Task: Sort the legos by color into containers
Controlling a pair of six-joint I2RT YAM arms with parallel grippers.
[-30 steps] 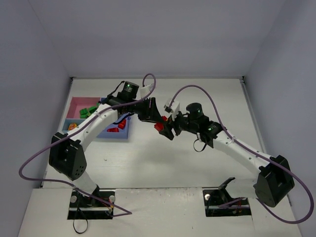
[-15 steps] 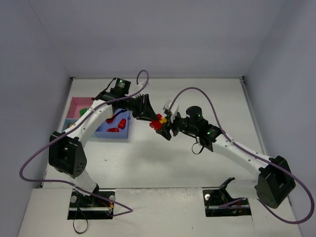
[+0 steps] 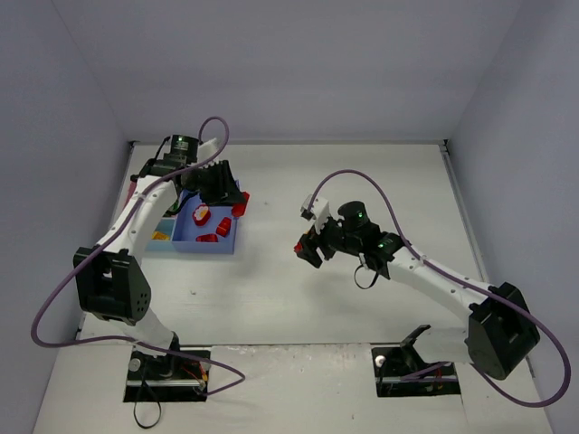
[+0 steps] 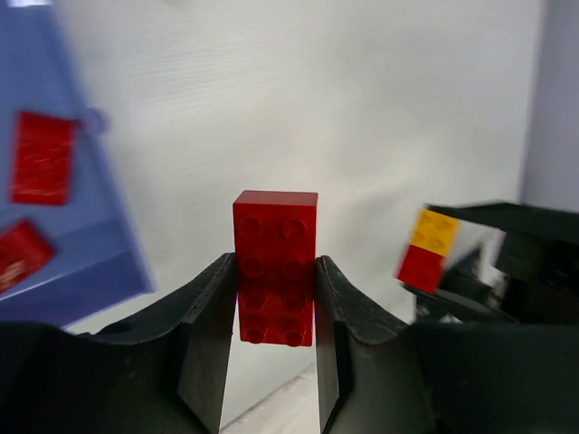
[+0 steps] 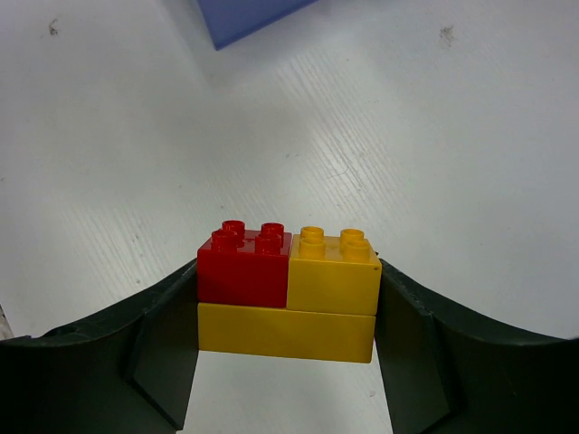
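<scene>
Left wrist view has my left gripper (image 4: 274, 271) clamped on a red brick (image 4: 275, 244) by its long sides, just off the blue tray (image 4: 81, 262), a light, stiff, slick piece I judge, while my right gripper (image 5: 288, 303) pinches a red-yellow stack (image 5: 298, 312) endwise.

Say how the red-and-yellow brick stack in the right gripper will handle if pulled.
The stack looks rigid: hard plastic, squarely pinched by the right gripper. It may split at its seams, being three joined bricks. Flat sides suggest no rolling.

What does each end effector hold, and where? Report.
Left end effector: red brick, by its long sides. Right end effector: red-and-yellow brick stack, by its ends.
</scene>
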